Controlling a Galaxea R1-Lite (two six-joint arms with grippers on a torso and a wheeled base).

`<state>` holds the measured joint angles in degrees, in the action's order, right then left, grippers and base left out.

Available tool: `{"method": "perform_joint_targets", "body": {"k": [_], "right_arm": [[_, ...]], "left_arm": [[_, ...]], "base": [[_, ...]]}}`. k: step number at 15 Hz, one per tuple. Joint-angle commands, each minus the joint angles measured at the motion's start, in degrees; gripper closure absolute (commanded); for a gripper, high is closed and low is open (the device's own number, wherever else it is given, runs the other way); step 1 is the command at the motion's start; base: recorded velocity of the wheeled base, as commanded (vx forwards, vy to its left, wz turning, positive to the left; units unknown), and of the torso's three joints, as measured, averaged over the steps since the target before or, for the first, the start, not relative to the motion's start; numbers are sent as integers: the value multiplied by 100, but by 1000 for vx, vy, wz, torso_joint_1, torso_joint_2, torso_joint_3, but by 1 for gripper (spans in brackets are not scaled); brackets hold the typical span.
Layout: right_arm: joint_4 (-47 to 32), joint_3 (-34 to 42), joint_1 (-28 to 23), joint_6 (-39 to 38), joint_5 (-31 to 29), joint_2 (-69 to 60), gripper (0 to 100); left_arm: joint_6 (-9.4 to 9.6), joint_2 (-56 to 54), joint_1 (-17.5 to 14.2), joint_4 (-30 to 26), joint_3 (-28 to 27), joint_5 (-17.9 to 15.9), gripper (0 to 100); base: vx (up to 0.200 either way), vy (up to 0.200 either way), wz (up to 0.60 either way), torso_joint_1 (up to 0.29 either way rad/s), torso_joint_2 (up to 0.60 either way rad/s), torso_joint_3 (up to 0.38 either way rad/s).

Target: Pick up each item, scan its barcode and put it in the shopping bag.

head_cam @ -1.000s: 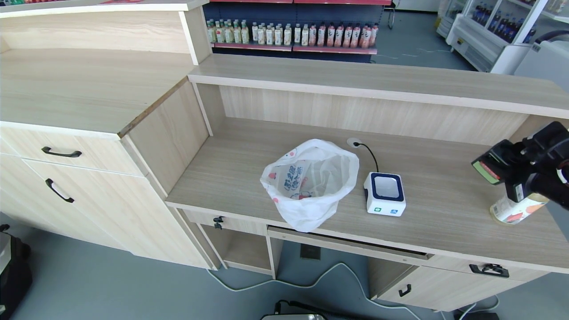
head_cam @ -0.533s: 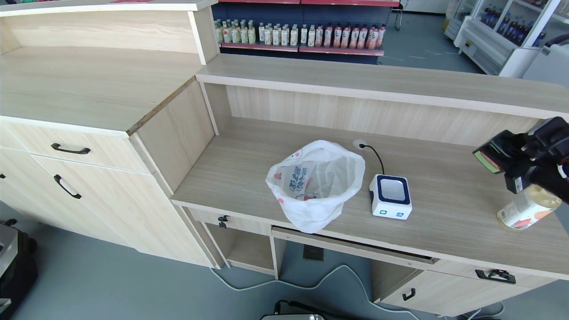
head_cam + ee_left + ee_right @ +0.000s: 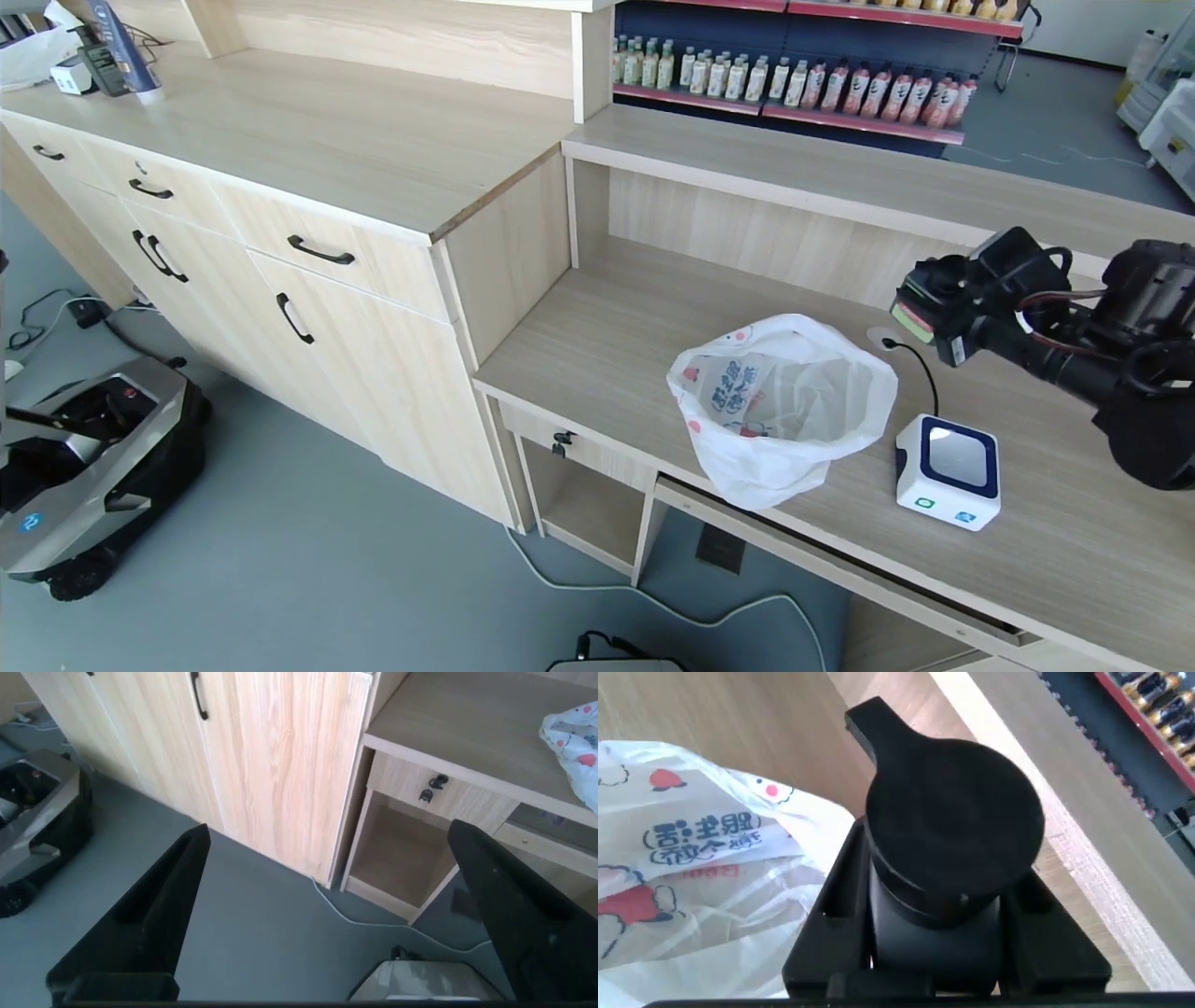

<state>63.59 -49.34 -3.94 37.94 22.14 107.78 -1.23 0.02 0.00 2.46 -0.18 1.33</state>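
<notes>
Two jaws of the left gripper (image 3: 318,919) are standing spread wide over the floor (image 3: 271,952). The shopping bag (image 3: 784,411) is sitting open-mouthed on the tabletop (image 3: 597,345), with the scanner (image 3: 948,471) just beside it. The right gripper (image 3: 920,315) is hovering above the tabletop near the scanner; whether its jaws are clenched, I cannot tell

My right arm (image 3: 1074,355) is black all over, built of thick rounded joints, with thin red and white cables (image 3: 1032,313) looping along the wrist and a small white label (image 3: 956,349) beside them. My right gripper (image 3: 920,313) has a green-and-red striped pad (image 3: 909,323) at its end. My left gripper (image 3: 329,835) has two flat, matte black fingers (image 3: 140,924) that taper to blunt tips.
</notes>
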Motion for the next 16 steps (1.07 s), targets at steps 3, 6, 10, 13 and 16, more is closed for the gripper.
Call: {"method": "perform_joint_targets", "body": {"k": [3,6,10,13,16], "right_arm": [[84,-111,482,-788,10,1228,100],[49,-331,684,-1315,-8,1659,100],[31,-858,745,-1438,-8,2054,100],[22,-1245,737,-1456,-17,2362,100],[-180,-1535,693,-1491,-17,2555,100]], "left_arm": [[0,-2,-9,9,1,-1,0],[0,-2,-9,9,1,-1,0],[0,-2,-9,9,1,-1,0],[-9,-2,-9,9,1,-1,0],[0,-2,-9,9,1,-1,0]], "base": [[0,0,0,0,0,0],[0,0,0,0,0,0],[0,0,0,0,0,0],[0,0,0,0,0,0],[0,0,0,0,0,0]]}}
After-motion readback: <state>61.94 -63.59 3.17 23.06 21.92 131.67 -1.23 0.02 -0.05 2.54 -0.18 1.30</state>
